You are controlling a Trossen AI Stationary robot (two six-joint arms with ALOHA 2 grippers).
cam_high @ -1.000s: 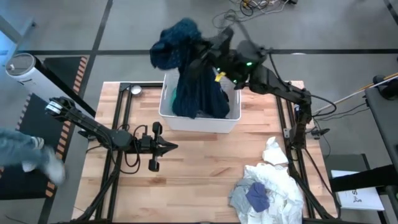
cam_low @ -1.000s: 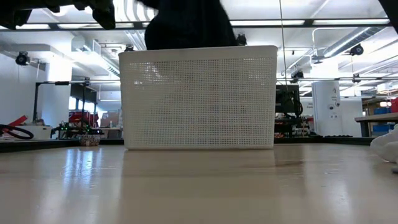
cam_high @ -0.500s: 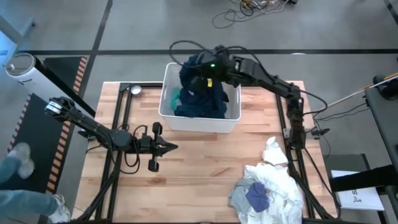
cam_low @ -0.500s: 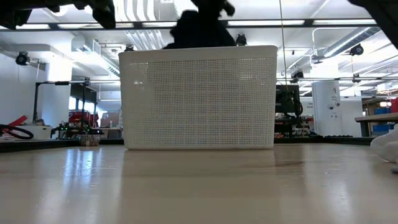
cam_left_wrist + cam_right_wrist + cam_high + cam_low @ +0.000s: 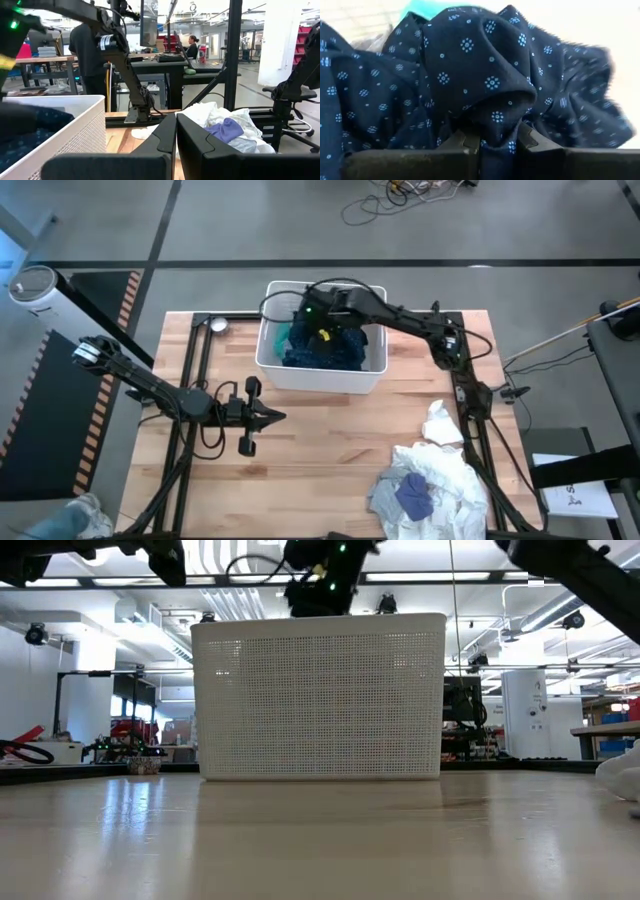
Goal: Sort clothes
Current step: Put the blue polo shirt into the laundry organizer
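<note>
A dark blue garment with small pale flower print [image 5: 325, 348] lies bunched in the white slatted basket [image 5: 372, 378] at the table's far middle. A teal cloth [image 5: 283, 335] shows beside it. My right gripper [image 5: 318, 338] reaches down into the basket, shut on the dark blue garment [image 5: 470, 75]. In the low view only the right gripper's wrist [image 5: 322, 580] shows above the basket's rim. My left gripper [image 5: 278, 416] waits shut at the table's left middle, touching nothing. Its fingers [image 5: 175, 140] are pressed together. My right gripper pinches a bunched fold of the dark blue garment [image 5: 496, 131] between its two fingers. The fingers come from above, slanting down into the basket. The rest of the garment lies heaped and slack in the basket around the fingers.
A heap of white clothes [image 5: 440, 475] with a purple piece [image 5: 413, 495] and a grey piece [image 5: 385, 495] lies at the table's near right corner. The same heap [image 5: 220, 117] shows in the left wrist view. People stand in the room beyond the table.
My right gripper has come down toward the basket, tipping from about level to pointing steeply down. The dark blue garment, which hung high over the basket's far side, has sunk into the basket and bunched up.
</note>
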